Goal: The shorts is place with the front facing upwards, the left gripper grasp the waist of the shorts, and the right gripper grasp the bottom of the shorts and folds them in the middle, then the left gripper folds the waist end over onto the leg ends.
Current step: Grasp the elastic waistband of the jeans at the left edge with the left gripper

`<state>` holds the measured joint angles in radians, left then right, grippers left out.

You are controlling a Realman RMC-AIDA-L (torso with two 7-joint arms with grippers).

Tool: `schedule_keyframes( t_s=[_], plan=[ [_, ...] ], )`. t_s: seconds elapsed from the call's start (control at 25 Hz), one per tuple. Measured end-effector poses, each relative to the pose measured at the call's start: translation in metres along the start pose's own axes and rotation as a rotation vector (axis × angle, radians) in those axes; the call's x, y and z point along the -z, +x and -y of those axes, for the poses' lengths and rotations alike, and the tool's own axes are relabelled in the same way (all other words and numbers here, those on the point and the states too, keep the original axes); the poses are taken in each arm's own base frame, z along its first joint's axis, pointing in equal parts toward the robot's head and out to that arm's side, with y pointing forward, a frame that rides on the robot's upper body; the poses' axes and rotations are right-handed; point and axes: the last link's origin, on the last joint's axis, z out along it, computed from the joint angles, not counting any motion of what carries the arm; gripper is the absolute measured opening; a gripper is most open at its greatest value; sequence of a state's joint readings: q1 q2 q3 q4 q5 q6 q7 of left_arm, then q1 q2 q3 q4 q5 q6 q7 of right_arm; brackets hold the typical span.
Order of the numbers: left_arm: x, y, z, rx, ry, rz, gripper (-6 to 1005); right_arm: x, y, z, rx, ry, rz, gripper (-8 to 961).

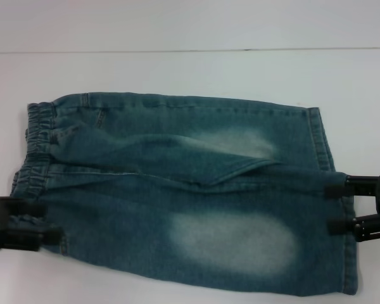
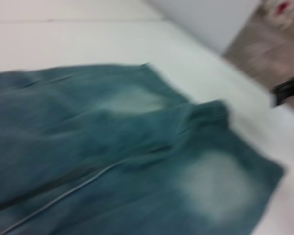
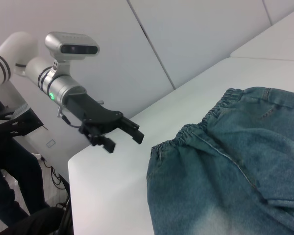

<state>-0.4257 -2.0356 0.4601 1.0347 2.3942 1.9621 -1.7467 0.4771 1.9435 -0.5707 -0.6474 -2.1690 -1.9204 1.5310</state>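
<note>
We start at the near edge of the white table (image 1: 177, 69), where our left gripper (image 1: 47, 223), a black two-fingered claw, sits at the near corner of the gathered elastic waist of the shorts (image 1: 38, 136). Its fingers stand apart and, seen from the right wrist, hover off the cloth. Across from it, our right gripper (image 1: 334, 208), the matching black claw, has its fingers spread at the bottom of the shorts (image 1: 348, 253), the straight stitched hem of the near leg, not yet clamped. The blue-green washed denim shorts (image 1: 196, 190) lie flat, waist to our left, hems to our right. We judge we are at the first grasp; next, both claws must close on fabric before folding.
</note>
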Motion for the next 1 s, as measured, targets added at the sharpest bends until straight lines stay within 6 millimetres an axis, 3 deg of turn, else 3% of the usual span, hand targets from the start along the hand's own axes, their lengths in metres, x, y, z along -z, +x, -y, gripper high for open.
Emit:
schedule_keyframes(
  t_s=[0.32,1.0],
  plan=[
    [0.025,-0.014,0.032,0.098,0.267,0.114,866,-0.003,-0.002,0.001,0.006,-0.005,0.001,931],
    [0.005,-0.017,0.052,0.141,0.385,0.238,855,-0.004,-0.004,0.001,0.01,-0.006,0.001,932]
  ],
)
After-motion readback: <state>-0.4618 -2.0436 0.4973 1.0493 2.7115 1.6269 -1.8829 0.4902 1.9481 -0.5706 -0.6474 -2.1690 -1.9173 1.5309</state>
